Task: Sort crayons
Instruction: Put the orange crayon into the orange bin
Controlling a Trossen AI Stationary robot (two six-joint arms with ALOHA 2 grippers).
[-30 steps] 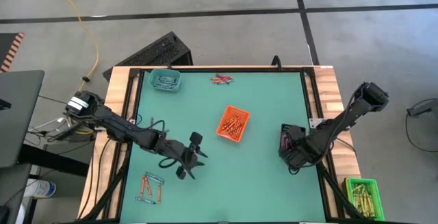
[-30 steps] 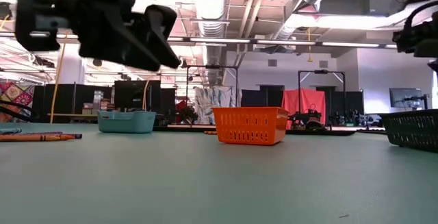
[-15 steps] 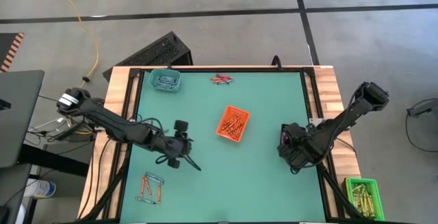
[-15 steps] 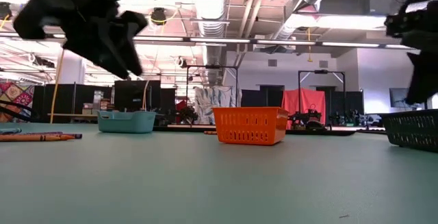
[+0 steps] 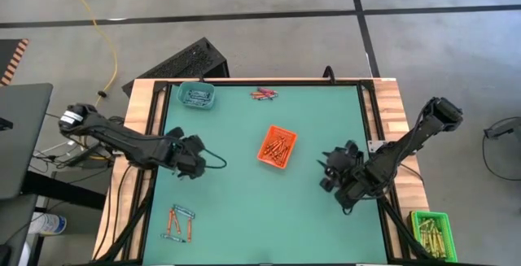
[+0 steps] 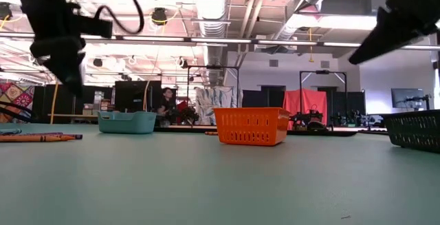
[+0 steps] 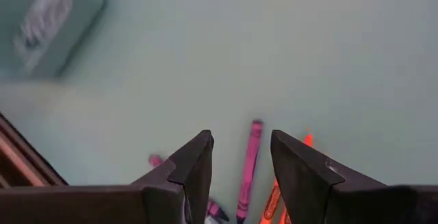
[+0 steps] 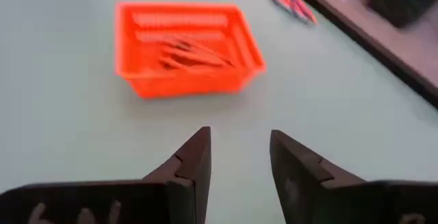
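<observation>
Over the green table (image 5: pixel 269 209), seen from above, the left gripper (image 5: pixel 192 157) hangs near the left edge, beyond the loose crayons (image 5: pixel 179 224) lying at the near-left corner; the right gripper (image 5: pixel 332 172) hangs right of centre. An orange tray (image 5: pixel 277 146) holding crayons sits mid-table, a teal tray (image 5: pixel 196 96) occupies the far-left corner, and a second small group of crayons (image 5: pixel 264 94) lies at the far edge. A green tray (image 5: pixel 432 230) of yellow-olive sticks stands off the table at the near right. At table height, the orange tray (image 6: pixel 251 126) stands centrally, the teal tray (image 6: pixel 126 121) to its left, the green tray (image 6: pixel 415 129), looking dark, at right, and loose crayons (image 6: pixel 40 137) lie at far left. From the left wrist, both fingers (image 7: pixel 195 166) stand apart, empty, over a pink crayon (image 7: pixel 249 167) and orange ones. From the right wrist, the fingers (image 8: pixel 194 161) are likewise spread and empty, facing the orange tray (image 8: pixel 186 48).
</observation>
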